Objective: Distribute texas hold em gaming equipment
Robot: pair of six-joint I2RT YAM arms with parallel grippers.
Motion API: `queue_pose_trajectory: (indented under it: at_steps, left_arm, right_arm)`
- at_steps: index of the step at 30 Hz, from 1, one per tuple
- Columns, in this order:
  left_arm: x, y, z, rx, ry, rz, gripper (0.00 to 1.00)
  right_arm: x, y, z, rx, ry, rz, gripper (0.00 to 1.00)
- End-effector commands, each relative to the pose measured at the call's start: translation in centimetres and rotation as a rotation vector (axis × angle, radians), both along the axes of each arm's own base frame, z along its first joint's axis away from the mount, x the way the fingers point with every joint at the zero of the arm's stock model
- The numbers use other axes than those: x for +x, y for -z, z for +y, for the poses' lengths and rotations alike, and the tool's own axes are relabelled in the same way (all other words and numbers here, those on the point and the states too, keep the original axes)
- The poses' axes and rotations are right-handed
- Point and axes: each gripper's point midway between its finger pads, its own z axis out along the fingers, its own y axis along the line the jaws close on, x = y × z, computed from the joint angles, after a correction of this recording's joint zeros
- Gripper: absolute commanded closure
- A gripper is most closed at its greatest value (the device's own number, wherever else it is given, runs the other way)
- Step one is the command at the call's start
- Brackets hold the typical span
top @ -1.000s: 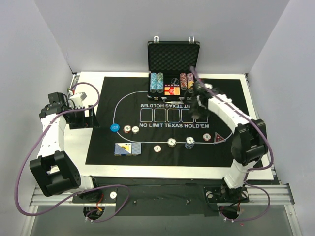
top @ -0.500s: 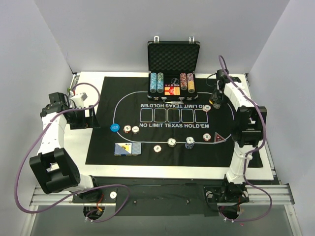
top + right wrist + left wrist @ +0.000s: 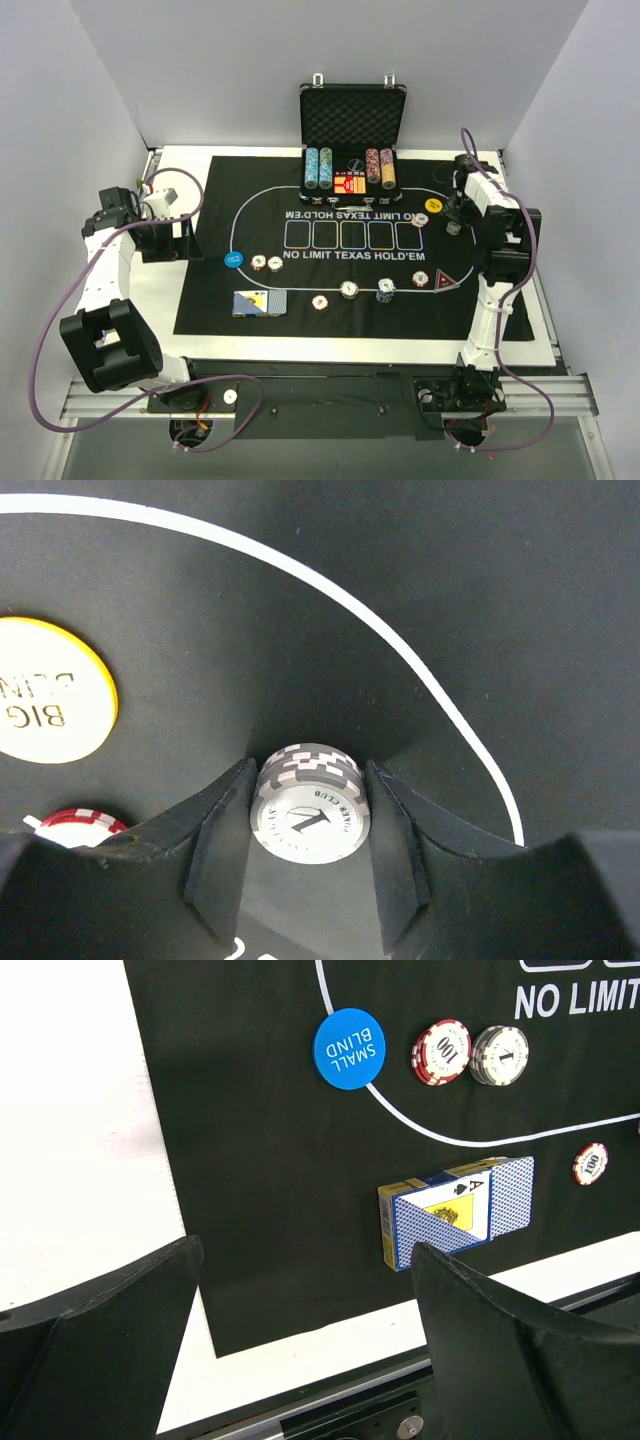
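Gripping a small grey chip stack (image 3: 310, 805) from both sides, the right pincer (image 3: 308, 825) is hanging over the far-right part of the black mat (image 3: 200, 290), just inside its white oval line; whether the stack is touching the mat is not showing. That wrist view is giving the top chip's face, a "1" with "POKER CLUB" beneath it, which the top view is reducing to a pale dot. Just to the left on the mat, a yellow disc (image 3: 50, 705) is lying with "BIG" legible and its second line cut off, and a red-edged chip (image 3: 75, 825) is peeking out beside one finger. The left pincer (image 3: 308, 1250) is standing wide open, holding nothing, over the mat's near-left corner, where the mat is meeting the white bench (image 3: 80, 1160). Only its wrist view is making the print there readable: a blue disc (image 3: 349, 1048) saying "SMALL BLIND", a red "100" chip (image 3: 441, 1051) just beside a grey "1" chip (image 3: 499, 1055), and, nearer the mat's front edge, a blue card pack (image 3: 455, 1210) with an ace of spades leaning on it. The top view alone is showing the mat's line "NO LIMIT TEXAS HOLD'EM" and the open black case (image 3: 352, 110) at the mat's far edge, with chip rows (image 3: 318, 167) lying inside.
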Motion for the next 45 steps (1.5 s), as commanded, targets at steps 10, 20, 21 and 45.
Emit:
queue_pose_trajectory:
  at_steps: [10,20,21,45]
  left_arm:
    - [0.4,-2.6,0.1,0.014,0.006,-0.083,0.03]
    - [0.0,-3.1,-0.3,0.005,0.011,-0.100,0.03]
    - [-0.1,-3.1,-0.3,0.005,0.011,-0.100,0.03]
    - [-0.2,-3.5,-0.4,0.004,0.006,-0.115,0.03]
  right_arm:
    - [1.3,-0.6,0.7,0.056,0.006,-0.016,0.40]
    - [-0.8,-9.6,5.5,-0.043,-0.128,-0.169,0.30]
    - [-1.4,-11.2,7.3,-0.061,-0.173,-0.200,0.29]
    - [-17.5,-5.2,29.9,-0.003,-0.838,0.016,0.21]
